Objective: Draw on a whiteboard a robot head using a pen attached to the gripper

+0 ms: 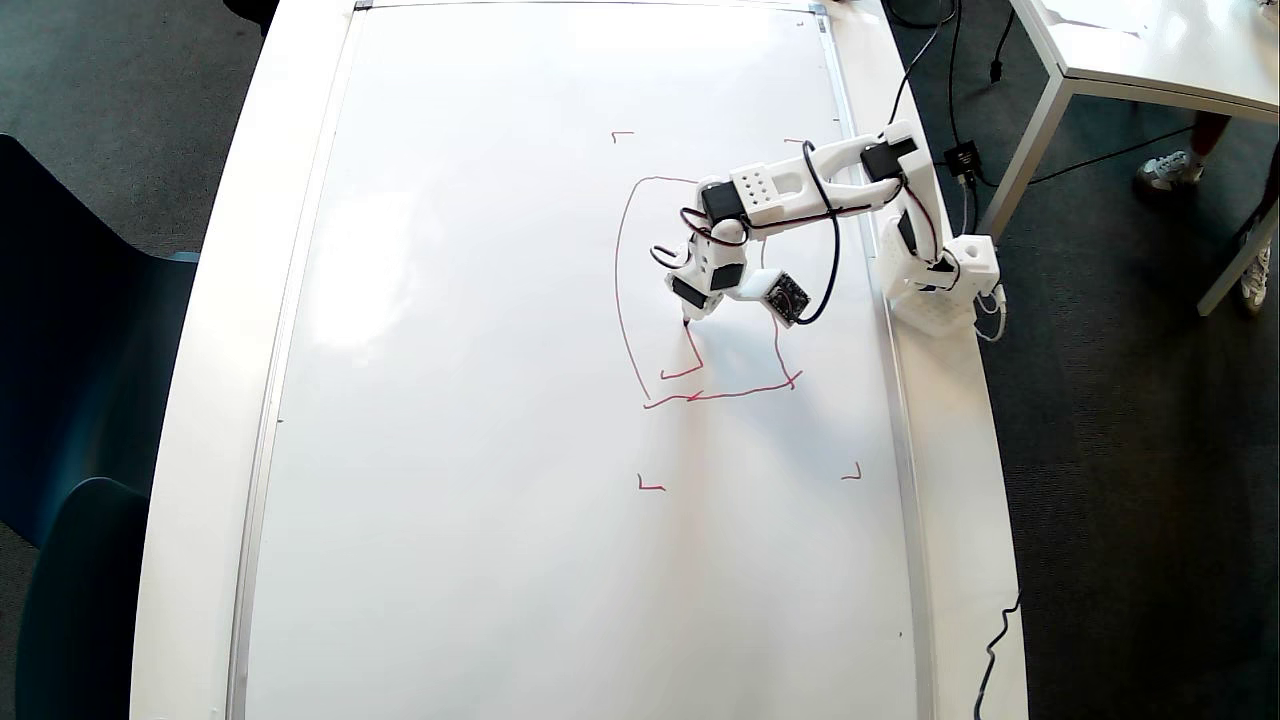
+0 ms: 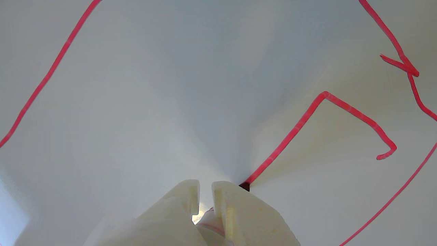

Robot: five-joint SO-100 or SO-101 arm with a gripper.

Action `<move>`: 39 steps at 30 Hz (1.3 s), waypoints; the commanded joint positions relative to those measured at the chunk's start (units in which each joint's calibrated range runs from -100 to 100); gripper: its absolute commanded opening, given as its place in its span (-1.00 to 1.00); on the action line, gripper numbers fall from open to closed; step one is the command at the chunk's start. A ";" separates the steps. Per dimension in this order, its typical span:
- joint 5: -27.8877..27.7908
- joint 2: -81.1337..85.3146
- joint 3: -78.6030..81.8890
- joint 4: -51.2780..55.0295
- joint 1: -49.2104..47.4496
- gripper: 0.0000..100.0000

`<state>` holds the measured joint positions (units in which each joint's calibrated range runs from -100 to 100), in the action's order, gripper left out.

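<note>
Overhead view looks straight down on most of the whiteboard; wrist view faces it closely; both share the red lines.

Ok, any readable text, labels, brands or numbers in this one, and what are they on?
None can be read.
The whiteboard carries only red marks: the unfinished robot head outline and small corner marks, no letters or digits.
The arm, the hand and the pen show no print.
The small circuit board on the arm is too small to read.

No text, label, brand or number can be read in either view. The whiteboard bears only red lines.
</note>
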<state>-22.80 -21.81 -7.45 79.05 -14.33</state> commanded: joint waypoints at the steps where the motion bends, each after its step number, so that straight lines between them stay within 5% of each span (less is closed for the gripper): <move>1: -0.09 0.72 -0.50 0.27 0.66 -0.98; 39: 2.75 -6.82 -15.02 -2.60 -9.35 -0.99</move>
<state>-20.11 -29.35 -20.24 76.35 -23.23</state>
